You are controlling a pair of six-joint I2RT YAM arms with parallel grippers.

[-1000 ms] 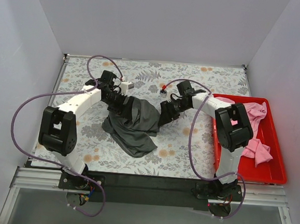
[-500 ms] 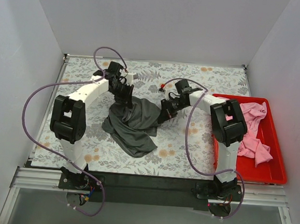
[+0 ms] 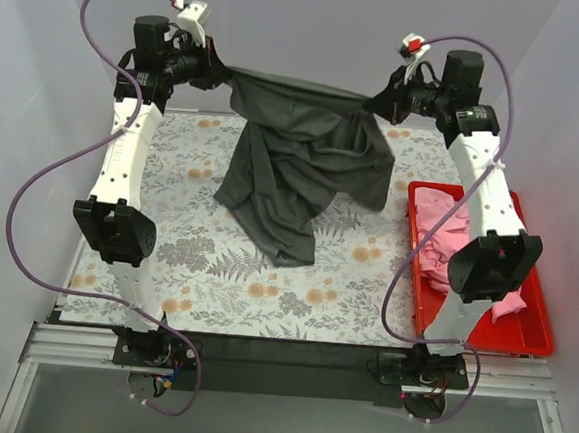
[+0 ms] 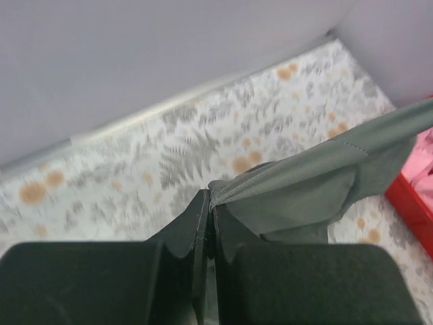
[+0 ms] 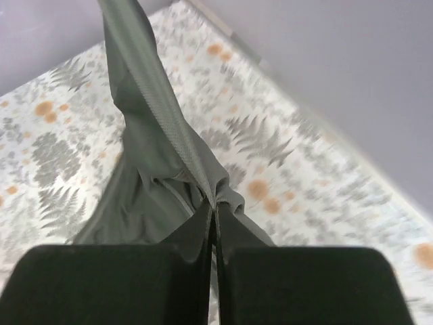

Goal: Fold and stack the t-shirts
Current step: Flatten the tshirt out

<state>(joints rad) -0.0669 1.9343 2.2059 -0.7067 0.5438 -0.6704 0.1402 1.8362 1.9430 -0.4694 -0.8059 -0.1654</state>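
Observation:
A large dark charcoal t-shirt [image 3: 298, 167] hangs in the air, stretched between both grippers high over the far part of the table. My left gripper [image 3: 221, 71] is shut on its left edge, and the pinched cloth [image 4: 298, 183] shows in the left wrist view at the gripper [image 4: 210, 200]. My right gripper [image 3: 376, 103] is shut on the right edge, and in the right wrist view the cloth [image 5: 145, 156] runs away from the gripper [image 5: 215, 203]. The shirt's lower end drapes onto the floral table cloth [image 3: 225, 272]. Pink t-shirts [image 3: 439, 228] lie crumpled in the red tray [image 3: 521, 335].
The red tray sits along the table's right side beside the right arm. White walls close in the back and both sides. The floral cloth covers the whole table, and the near half carries the arm bases and part of the red tray.
Both grippers closed on the charcoal t-shirt as it lay bunched on the table, then rose and spread apart toward the back, lifting and stretching it out.

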